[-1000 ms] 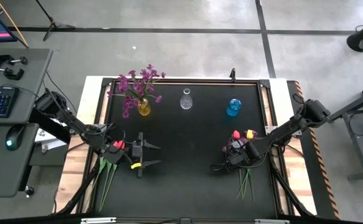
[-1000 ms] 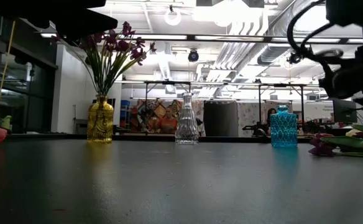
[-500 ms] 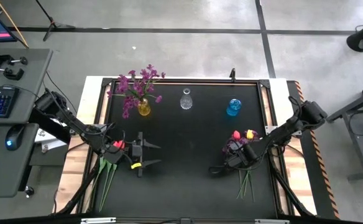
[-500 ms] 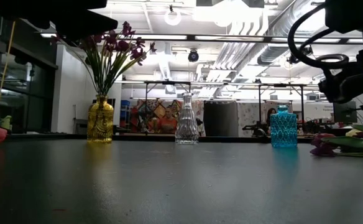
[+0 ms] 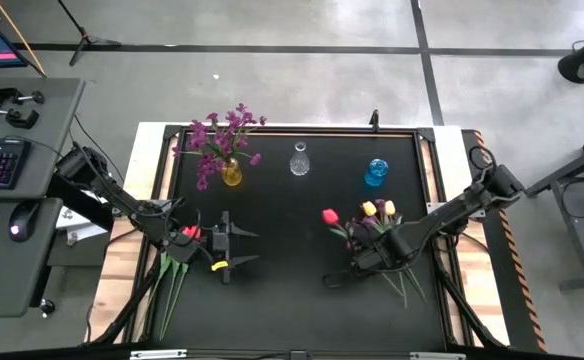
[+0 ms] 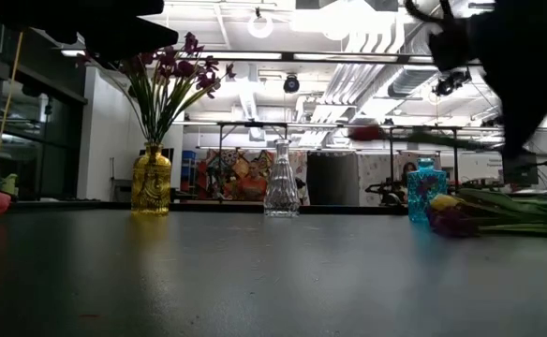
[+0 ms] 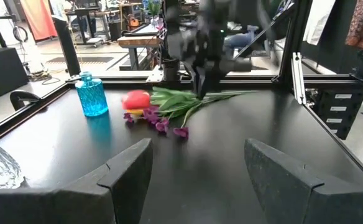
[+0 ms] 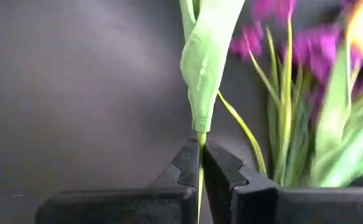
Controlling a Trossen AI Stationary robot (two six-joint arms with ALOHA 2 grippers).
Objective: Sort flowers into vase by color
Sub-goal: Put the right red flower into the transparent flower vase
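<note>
The red tulip on its long green stem (image 5: 331, 217) hangs above the black worktop (image 5: 292, 290) near its right edge, its stem pinched between my right gripper's (image 8: 201, 163) pressed-together fingers. Yellow tulips and purple sprays (image 5: 377, 212) lie just beside it. My left gripper (image 5: 234, 249) rests spread wide near the left edge, beside 1 more red tulip (image 5: 187, 234).

- The table (image 5: 302, 230) is covered with a matt black sheet; pale wood is seen along its side edges.
- The three vases are seen as glossy faceted glass: amber (image 5: 232, 175), clear (image 5: 299, 163) and blue (image 5: 375, 173).
- The flowers (image 5: 372, 215) are shown with slightly shiny, plastic-like leaves.
- The right hand (image 8: 201, 171) is formed of matt black plastic.
</note>
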